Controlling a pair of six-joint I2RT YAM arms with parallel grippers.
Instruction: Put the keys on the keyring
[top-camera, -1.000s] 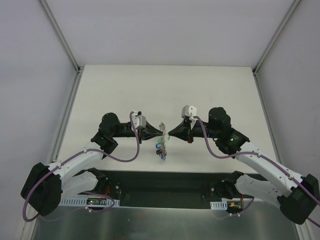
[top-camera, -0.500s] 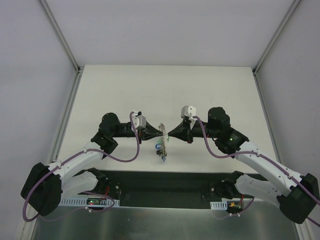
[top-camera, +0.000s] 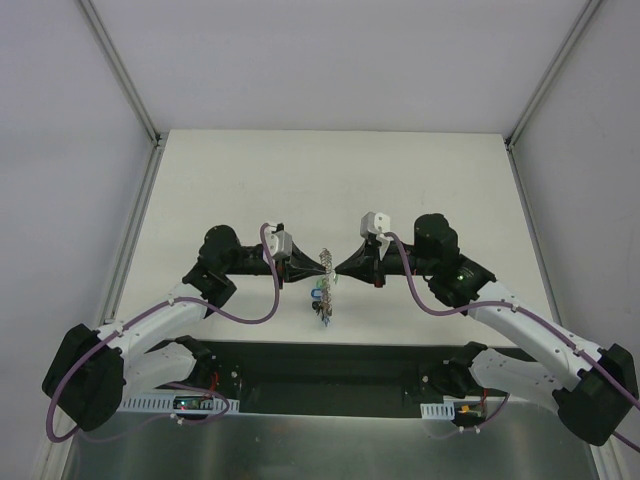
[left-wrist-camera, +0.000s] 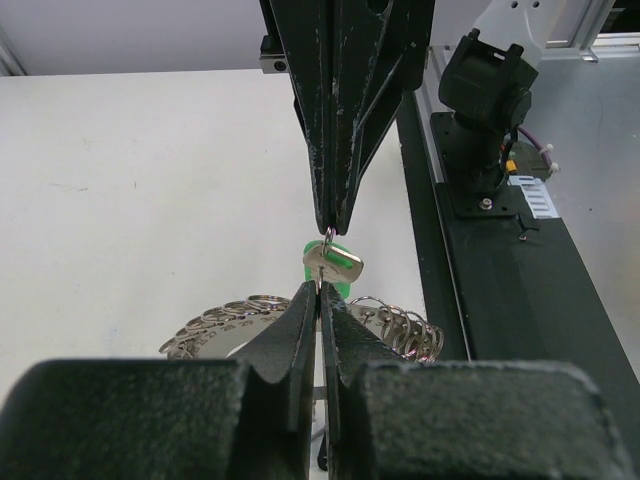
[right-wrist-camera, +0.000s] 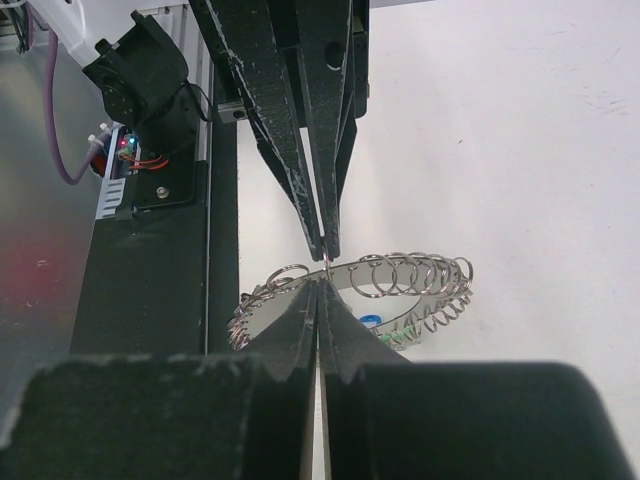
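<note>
You're mid-threading: the left gripper (top-camera: 312, 268) and right gripper (top-camera: 340, 268) meet tip to tip above the table (top-camera: 330, 180), holding the keyring (right-wrist-camera: 262, 318) in the air between them. Both are pinched narrow, the left seemingly on the keyring's rim, the right on the green-headed key (left-wrist-camera: 338, 266) at its top loop (that contact is tiny, so treat it as my reading). Next you'll need a fine, steady feed of that loop onto the keyring. Count: one keyring, two grippers, one green key clearly; the other hanging keys (top-camera: 319, 293) are too small to count.
</note>
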